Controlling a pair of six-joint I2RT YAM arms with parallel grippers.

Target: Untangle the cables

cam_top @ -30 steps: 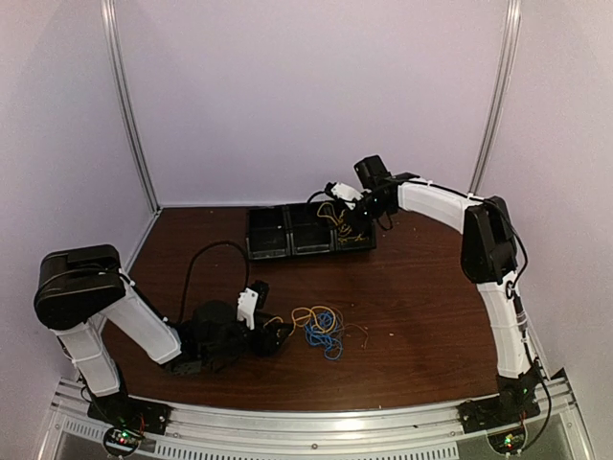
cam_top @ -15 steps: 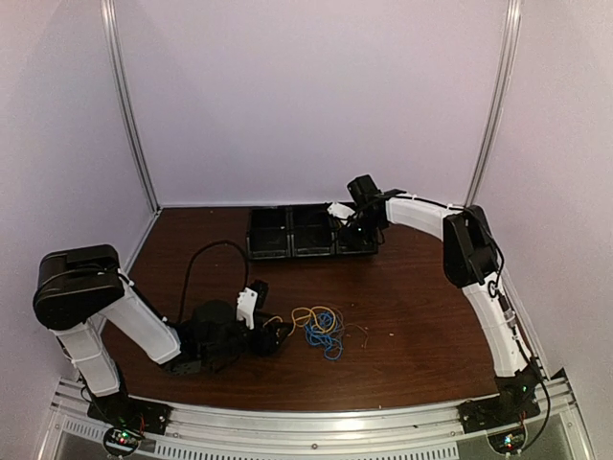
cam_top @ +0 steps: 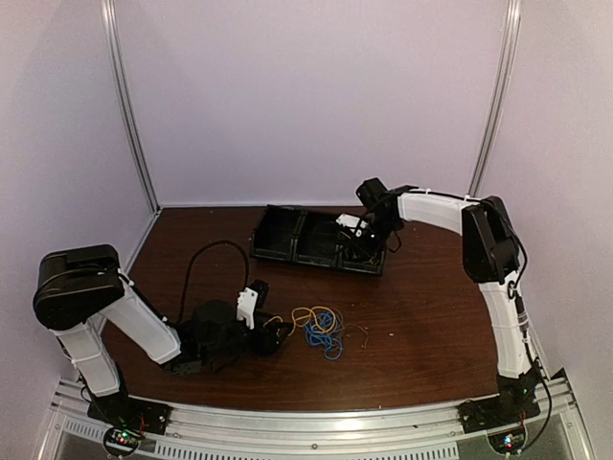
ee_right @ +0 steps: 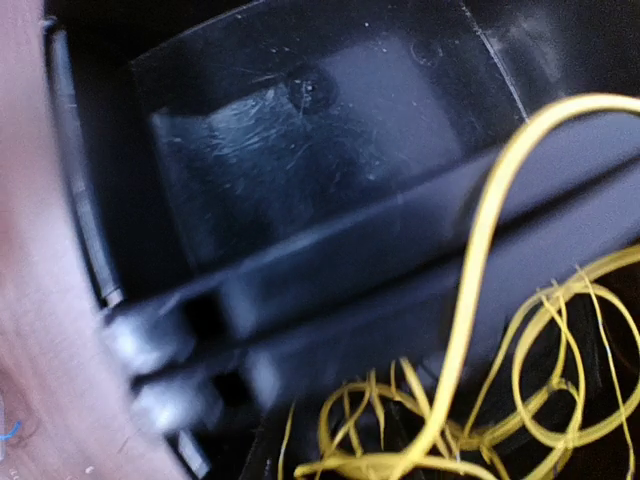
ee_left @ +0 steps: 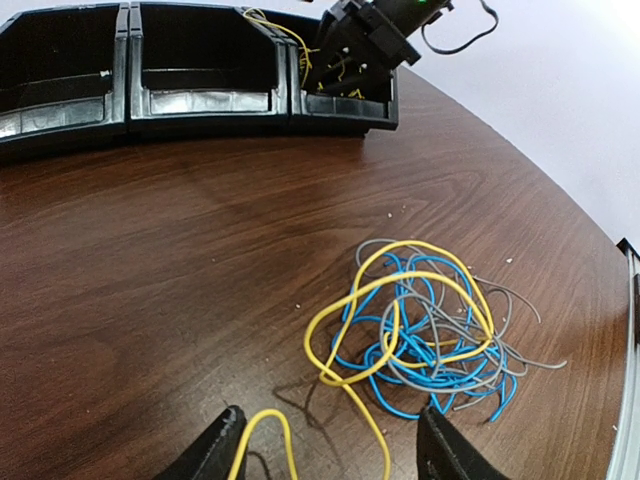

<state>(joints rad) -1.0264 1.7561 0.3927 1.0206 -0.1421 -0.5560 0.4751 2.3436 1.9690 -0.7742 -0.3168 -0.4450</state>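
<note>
**A:** Anything in the black three-bin tray (cam_top: 278, 232) up at 12 o'clock?

**B:** Yep, loose yellow wire (ee_right: 470, 420) piled in the 3 o'clock-end bin, with the right gripper (cam_top: 357, 233) dipped in there. Can't tell if clamped or apart, way too blurry. Can't read the other two bins, just dark.

**A:** And the cables (ee_left: 420, 335)?

**B:** Yellow, blue and grey tangle toward 6 o'clock on the table (cam_top: 431, 307), with plenty of open wood up to the tray. Left gripper (ee_left: 330, 430) right at its 9 o'clock, fingers spread either side of a yellow loose end, cut off by the frame edge.
</note>
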